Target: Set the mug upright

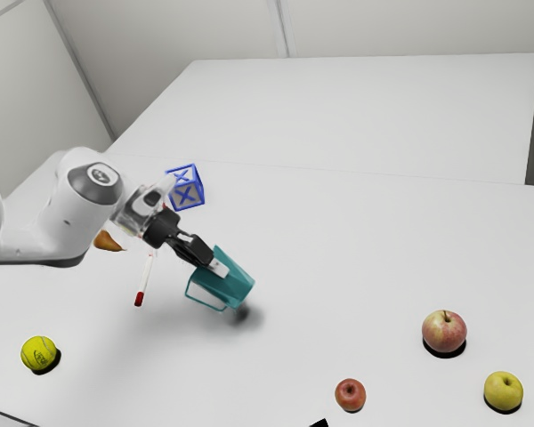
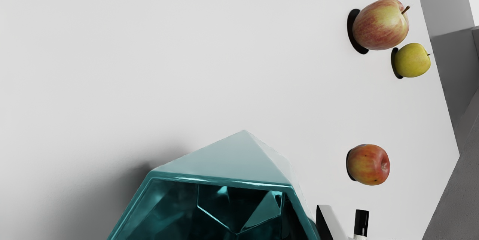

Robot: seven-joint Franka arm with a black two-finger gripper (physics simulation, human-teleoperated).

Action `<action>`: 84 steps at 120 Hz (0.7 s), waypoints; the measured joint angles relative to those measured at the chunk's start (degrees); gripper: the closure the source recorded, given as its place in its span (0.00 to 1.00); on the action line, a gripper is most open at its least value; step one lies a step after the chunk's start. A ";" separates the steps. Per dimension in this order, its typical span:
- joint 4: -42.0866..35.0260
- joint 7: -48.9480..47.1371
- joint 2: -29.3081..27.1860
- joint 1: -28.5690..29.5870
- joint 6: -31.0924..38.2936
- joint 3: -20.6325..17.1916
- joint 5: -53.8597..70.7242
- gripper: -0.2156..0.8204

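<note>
Near mid-table in the exterior view: faceted teal mug (image 1: 228,286), tilted, raised over its soft shadow, mouth toward the gripper (image 1: 215,266) at 10 o'clock, handle toward 8. Inside, glossy dark-teal walls; contents can't be made out. Hand grasping the mug; gap between fingers unclear. From mug: blue-marked cube (image 1: 186,188) at 11, tennis ball (image 1: 39,353) at 8, yellow apple (image 1: 503,391) at 4.
</note>
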 joint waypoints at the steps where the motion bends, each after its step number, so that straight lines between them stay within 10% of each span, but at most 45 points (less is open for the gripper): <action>1: 0.29 -0.13 0.03 -0.02 0.09 -0.11 0.53 0.93; 84: 7.36 -11.85 5.32 -3.52 17.35 -2.99 46.16 0.93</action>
